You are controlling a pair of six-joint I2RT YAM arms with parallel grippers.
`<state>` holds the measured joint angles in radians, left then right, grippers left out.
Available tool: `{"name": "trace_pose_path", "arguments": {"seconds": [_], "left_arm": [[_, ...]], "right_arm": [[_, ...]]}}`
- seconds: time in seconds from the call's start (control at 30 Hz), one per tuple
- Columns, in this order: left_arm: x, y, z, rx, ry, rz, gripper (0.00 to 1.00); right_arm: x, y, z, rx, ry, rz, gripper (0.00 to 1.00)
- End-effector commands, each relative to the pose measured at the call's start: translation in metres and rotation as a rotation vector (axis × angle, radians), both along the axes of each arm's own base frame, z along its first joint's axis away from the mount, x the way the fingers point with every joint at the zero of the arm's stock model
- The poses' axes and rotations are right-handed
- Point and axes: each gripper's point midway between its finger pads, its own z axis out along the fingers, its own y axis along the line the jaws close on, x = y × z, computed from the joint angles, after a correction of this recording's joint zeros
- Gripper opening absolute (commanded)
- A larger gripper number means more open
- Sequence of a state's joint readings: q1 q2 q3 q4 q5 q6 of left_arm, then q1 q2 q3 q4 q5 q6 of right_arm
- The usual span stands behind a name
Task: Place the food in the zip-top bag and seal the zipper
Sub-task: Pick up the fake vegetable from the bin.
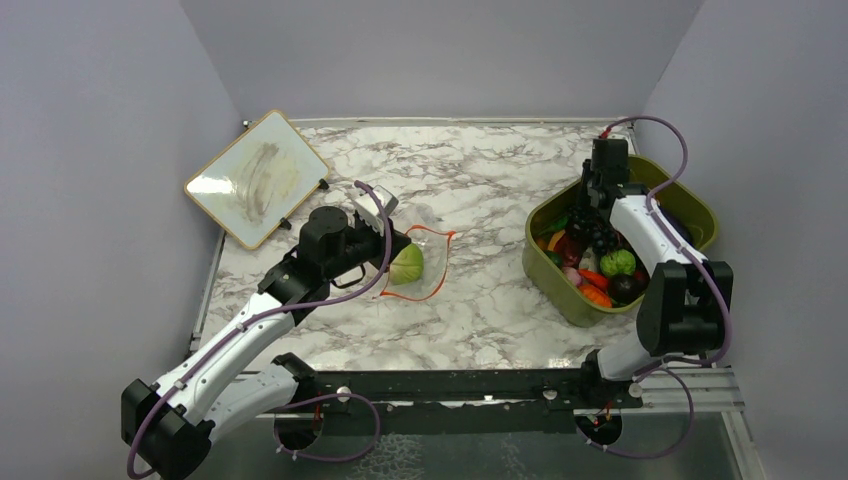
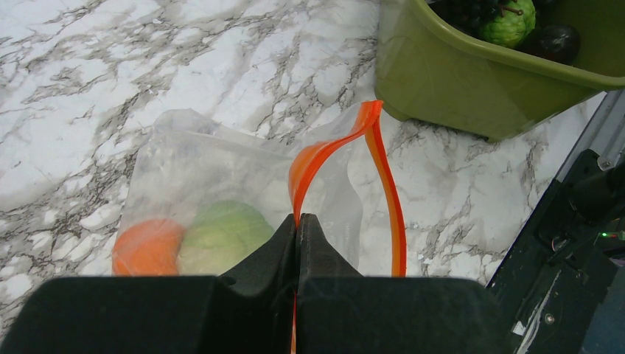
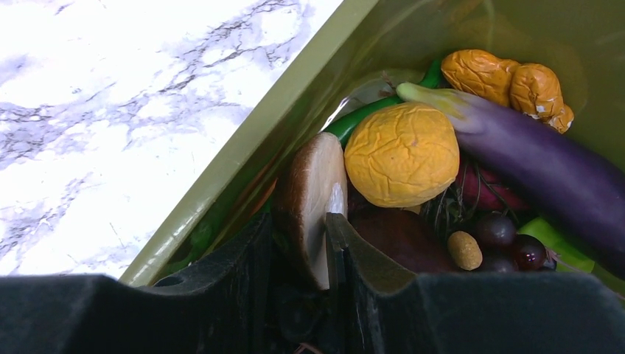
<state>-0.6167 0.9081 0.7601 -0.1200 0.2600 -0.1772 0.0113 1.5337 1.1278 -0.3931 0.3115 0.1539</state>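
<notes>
Top view: saw zip-top bag lying open on marble surface, left of centre, green ball inside. Noted left gripper at bag's mouth and right gripper down in green bin among loose food. Judged task partway: some pieces bagged, more to move, zipper unsealed.

Left wrist: saw left gripper clamped tight on zipper, holding one lip up so mouth gaped. Counted two pieces in bag, green ball plus orange piece. Could not see bag's near edge, hidden behind gripper.

Right wrist: saw right gripper closed around brown round piece, not yet lifted clear of bin. Spotted grapes beside eggplant and yellow wrinkled ball. Could not confirm firmness of grip; lower part of piece hidden between fingers.
</notes>
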Motion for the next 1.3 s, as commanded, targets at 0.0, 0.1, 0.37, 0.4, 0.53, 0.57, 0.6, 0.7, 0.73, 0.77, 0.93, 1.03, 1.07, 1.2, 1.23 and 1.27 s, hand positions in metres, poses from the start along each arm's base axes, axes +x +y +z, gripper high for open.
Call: {"name": "trace_pose_path", "arguments": {"seconds": [0.0, 0.1, 0.37, 0.4, 0.53, 0.57, 0.6, 0.7, 0.73, 0.77, 0.93, 1.03, 1.07, 1.2, 1.23, 1.27], "left_arm": [[0.002, 0.000, 0.006, -0.016, -0.028, 0.010, 0.00], [0.002, 0.000, 0.005, -0.015, -0.027, 0.010, 0.00], [0.002, 0.002, 0.006, -0.012, -0.034, 0.017, 0.00], [0.002, 0.002, 0.006, -0.011, -0.034, 0.018, 0.00], [0.003, 0.003, 0.006, -0.009, -0.034, 0.022, 0.00], [0.003, 0.003, 0.007, -0.012, -0.036, 0.022, 0.00], [0.003, 0.002, 0.007, -0.012, -0.036, 0.022, 0.00], [0.003, 0.004, 0.007, -0.009, -0.037, 0.029, 0.00], [0.003, 0.005, 0.007, -0.008, -0.040, 0.032, 0.00], [0.004, 0.006, 0.008, -0.007, -0.044, 0.038, 0.00], [0.004, 0.006, 0.010, -0.010, -0.049, 0.042, 0.00], [0.005, 0.007, 0.009, -0.009, -0.050, 0.048, 0.00], [0.005, 0.007, 0.009, -0.010, -0.048, 0.048, 0.00], [0.005, 0.008, 0.009, -0.009, -0.047, 0.051, 0.00], [0.005, 0.008, 0.009, -0.009, -0.050, 0.056, 0.00], [0.006, 0.009, 0.009, -0.008, -0.052, 0.060, 0.00]], "right_arm": [[0.008, -0.012, 0.005, -0.045, -0.024, -0.034, 0.32], [0.007, -0.013, 0.003, -0.051, -0.021, -0.043, 0.32], [0.002, -0.014, -0.003, -0.039, -0.005, -0.063, 0.25], [0.001, -0.014, -0.002, -0.040, -0.004, -0.067, 0.22], [0.000, -0.012, 0.005, -0.034, -0.022, -0.051, 0.15], [0.001, -0.012, 0.009, -0.034, -0.029, -0.050, 0.13], [0.001, -0.012, 0.012, -0.035, -0.032, -0.053, 0.12], [0.002, -0.012, 0.025, -0.034, -0.054, -0.051, 0.10], [0.001, -0.011, 0.027, -0.031, -0.057, -0.052, 0.10], [0.000, -0.011, 0.029, -0.029, -0.061, -0.055, 0.10], [-0.006, -0.009, 0.041, -0.019, -0.089, -0.053, 0.09], [-0.010, -0.010, 0.050, -0.025, -0.103, -0.057, 0.08], [-0.012, -0.010, 0.052, -0.023, -0.107, -0.059, 0.08], [-0.016, -0.003, 0.065, 0.015, -0.126, -0.055, 0.08], [-0.018, -0.002, 0.070, 0.019, -0.130, -0.054, 0.08], [-0.020, -0.001, 0.075, 0.023, -0.135, -0.056, 0.08]]}}
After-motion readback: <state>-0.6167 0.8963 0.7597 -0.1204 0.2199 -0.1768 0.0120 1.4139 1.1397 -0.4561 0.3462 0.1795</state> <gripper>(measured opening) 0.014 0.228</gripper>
